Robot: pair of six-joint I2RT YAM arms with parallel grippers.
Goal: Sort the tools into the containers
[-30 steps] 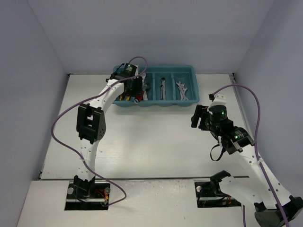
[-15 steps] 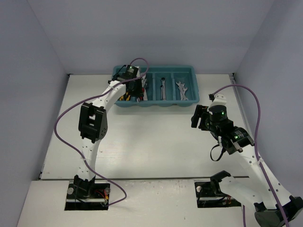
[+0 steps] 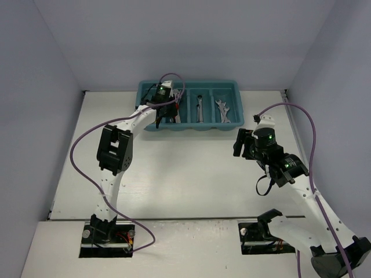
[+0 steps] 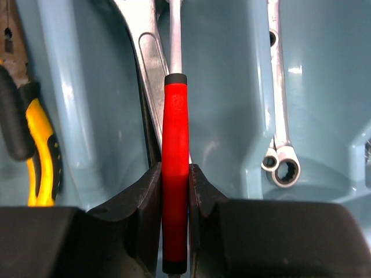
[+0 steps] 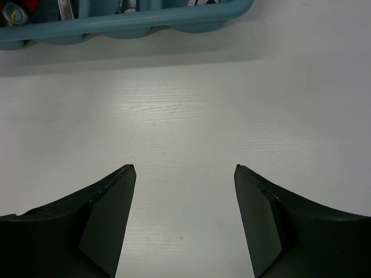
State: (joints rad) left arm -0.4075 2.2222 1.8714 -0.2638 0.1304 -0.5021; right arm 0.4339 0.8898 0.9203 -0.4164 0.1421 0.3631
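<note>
The teal tray (image 3: 237,87) stands at the back of the table with four narrow compartments. My left gripper (image 3: 166,110) hangs over its second compartment from the left, shut on a red-handled screwdriver (image 4: 174,174) and holding it above a silver wrench (image 4: 145,52). Yellow-handled pliers (image 4: 40,156) lie in the compartment to the left. Silver spanners (image 4: 281,116) lie in the compartment to the right. More spanners (image 3: 222,110) lie in the far right compartment. My right gripper (image 5: 185,171) is open and empty above bare table, in front of the tray (image 5: 116,26).
Grey walls close in the white table on three sides. The left arm's cable (image 3: 87,139) loops over the table's left half. The right arm (image 3: 272,156) stands at mid right.
</note>
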